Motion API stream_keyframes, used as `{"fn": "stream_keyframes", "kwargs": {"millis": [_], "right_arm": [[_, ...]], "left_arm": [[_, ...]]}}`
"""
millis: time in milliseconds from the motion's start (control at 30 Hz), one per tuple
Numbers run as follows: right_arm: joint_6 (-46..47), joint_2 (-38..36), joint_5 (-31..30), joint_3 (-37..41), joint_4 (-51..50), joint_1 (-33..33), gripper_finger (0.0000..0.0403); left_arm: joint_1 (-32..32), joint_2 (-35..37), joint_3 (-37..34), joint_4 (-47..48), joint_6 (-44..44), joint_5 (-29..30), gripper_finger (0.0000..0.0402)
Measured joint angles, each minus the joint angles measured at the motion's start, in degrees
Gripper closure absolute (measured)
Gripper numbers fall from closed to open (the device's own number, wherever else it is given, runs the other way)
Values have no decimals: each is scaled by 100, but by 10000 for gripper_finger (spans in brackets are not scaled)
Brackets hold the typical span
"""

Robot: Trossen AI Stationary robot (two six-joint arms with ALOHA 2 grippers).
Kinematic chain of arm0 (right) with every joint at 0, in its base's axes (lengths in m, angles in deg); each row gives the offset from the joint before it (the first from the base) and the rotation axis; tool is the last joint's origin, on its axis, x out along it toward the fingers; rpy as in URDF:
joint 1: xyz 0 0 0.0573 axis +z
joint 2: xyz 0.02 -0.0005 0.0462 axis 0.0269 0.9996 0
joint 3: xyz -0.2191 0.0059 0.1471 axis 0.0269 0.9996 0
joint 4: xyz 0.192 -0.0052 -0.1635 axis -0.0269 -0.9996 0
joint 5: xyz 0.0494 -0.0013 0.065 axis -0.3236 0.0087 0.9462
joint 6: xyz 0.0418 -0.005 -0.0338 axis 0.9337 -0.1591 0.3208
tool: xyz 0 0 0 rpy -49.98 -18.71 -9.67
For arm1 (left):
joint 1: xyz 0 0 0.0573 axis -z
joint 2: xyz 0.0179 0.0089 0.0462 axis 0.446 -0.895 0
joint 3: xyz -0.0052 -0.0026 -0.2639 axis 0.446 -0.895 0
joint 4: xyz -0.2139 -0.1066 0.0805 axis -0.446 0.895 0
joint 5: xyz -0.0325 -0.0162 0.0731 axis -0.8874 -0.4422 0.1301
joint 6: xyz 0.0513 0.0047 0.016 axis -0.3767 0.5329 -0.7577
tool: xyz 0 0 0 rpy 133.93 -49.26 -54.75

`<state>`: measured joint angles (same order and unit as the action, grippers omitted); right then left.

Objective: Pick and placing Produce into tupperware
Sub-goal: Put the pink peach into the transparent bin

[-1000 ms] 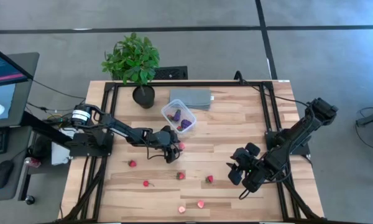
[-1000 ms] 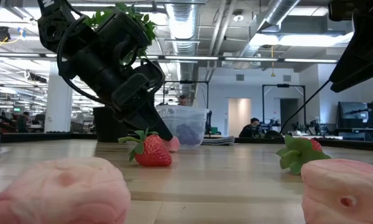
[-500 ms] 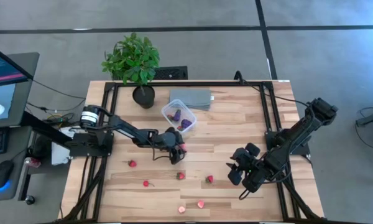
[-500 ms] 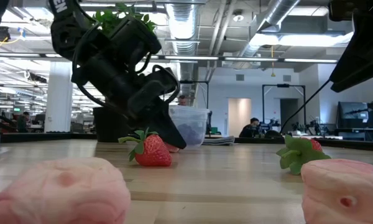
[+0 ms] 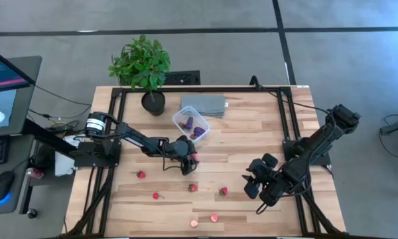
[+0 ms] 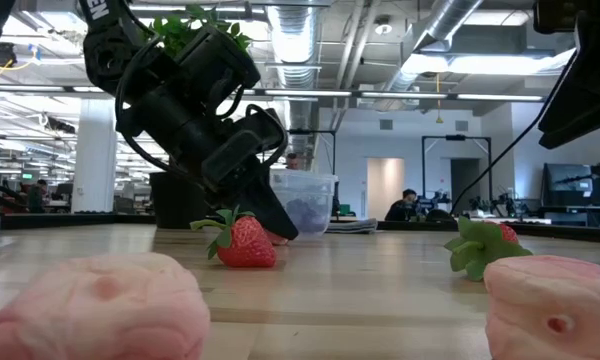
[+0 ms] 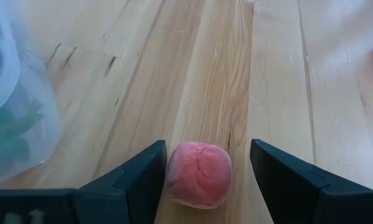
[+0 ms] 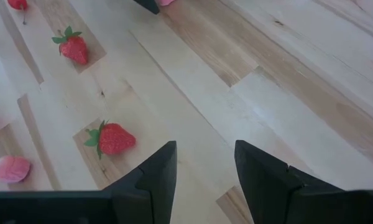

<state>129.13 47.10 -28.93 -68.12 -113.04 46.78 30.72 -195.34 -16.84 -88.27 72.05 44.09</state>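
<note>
My left gripper [image 5: 189, 159] is open and low over the table, just near of the tupperware [image 5: 190, 124]. A pale pink fruit piece [image 7: 199, 174] lies on the wood between its two fingers in the left wrist view. The clear box stands on the table with dark purple pieces inside. Red strawberry pieces [image 5: 193, 187] [image 5: 223, 191] [image 5: 140, 174] and two pale pink ones [image 5: 213, 217] lie scattered toward the near edge. My right gripper [image 5: 254, 180] is open above bare wood on the right, with a strawberry [image 8: 110, 138] ahead of it. My left gripper comes slanting down from the table's left, one finger on either side of the pink piece [image 7: 174, 177], which rests on the table. One finger [image 7: 146, 177] lies right beside it and the other stands apart. I cannot tell whether it touches.
A potted plant [image 5: 142, 66] and a flat grey slab [image 5: 203, 104] stand by the far edge, beside the box. Black frame rails run along the table's left and right sides. In the low view two pink pieces [image 6: 95, 305] sit close to the camera.
My left gripper has moved a little toward the table's right and lower, so that its open fingers now stand about the pink piece. The fruit and the box have stayed where they were.
</note>
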Motion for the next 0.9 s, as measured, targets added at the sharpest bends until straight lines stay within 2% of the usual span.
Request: {"fn": "stream_keyframes", "kwargs": {"millis": [400, 900], "right_arm": [[2, 0, 0, 0, 14, 0, 221], [2, 0, 0, 0, 38, 0, 225]], "left_arm": [[0, 161, -4, 445, -81, -41, 195], [1, 233, -18, 523, -10, -2, 231]]}}
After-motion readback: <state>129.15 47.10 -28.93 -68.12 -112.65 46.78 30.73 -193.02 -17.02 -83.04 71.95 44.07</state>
